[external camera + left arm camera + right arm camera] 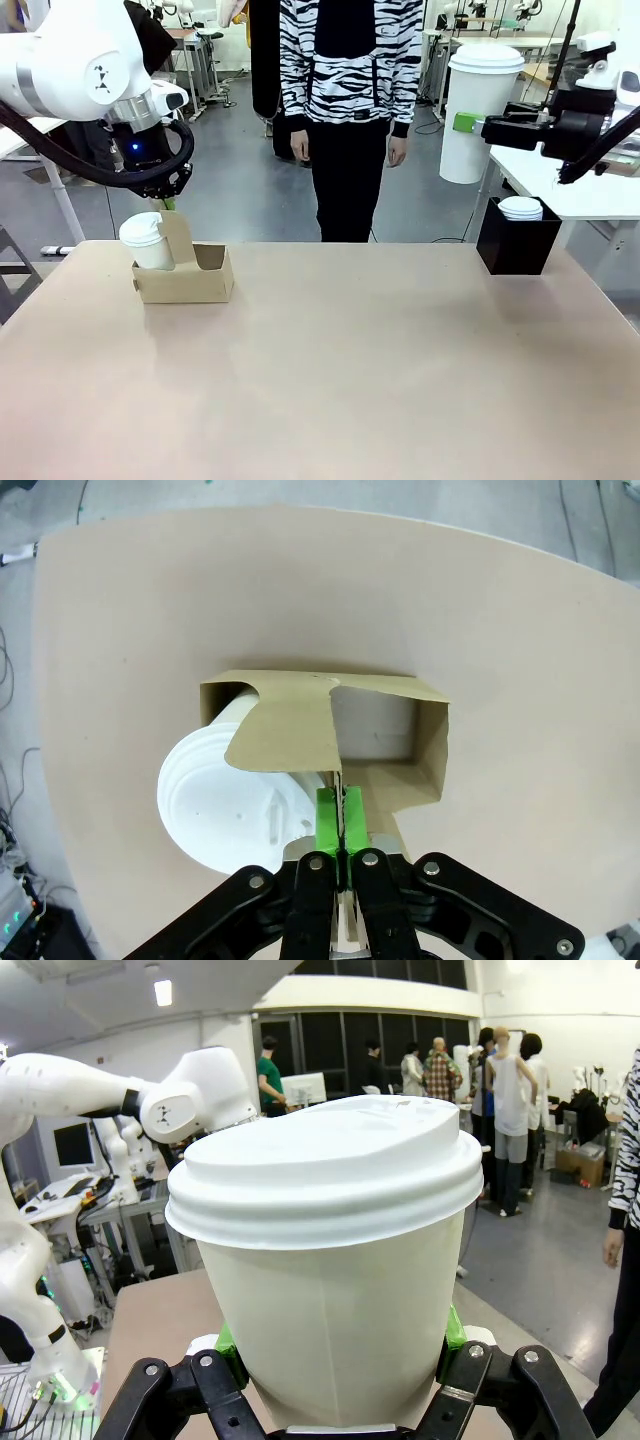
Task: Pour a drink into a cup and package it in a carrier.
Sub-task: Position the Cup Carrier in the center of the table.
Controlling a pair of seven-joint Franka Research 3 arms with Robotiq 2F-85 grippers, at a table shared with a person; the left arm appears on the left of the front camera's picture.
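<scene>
So — carrier (190, 278): small brown cardboard, at the left of the front view, its base on the table (350, 380); in the left wrist view (290, 725) it lies at the middle of the frame, seen from above.
Carrier's slots: the left one holds a lidded white cup (148, 243), whose lid rises above the carrier's wall; in the left wrist view that lid (225, 800) sits at lower left, and the slot right of the divider shows bare cardboard walls.
Left pincer (168, 205): comes straight down from the upper left and is closed on the top edge of the carrier's upright handle divider; in the left wrist view (343, 820) the green pads press flat on both sides of the thin card.
Tall white cup (482, 90): lidded, slightly tapered, upright, off the table at the upper right of the front view; its wall and lid take up the middle of the right wrist view (340, 1260).
Right pincer (470, 123): reaches in level from the right edge, clamped around the tall white cup's middle — green pads on either side (340, 1360).
Black box (518, 250): at the table's far right edge, below that pincer, with a white lid (520, 208) at its top.
Person (345, 80): stands beyond the table at top centre, arms hanging, well apart from both pincers.
</scene>
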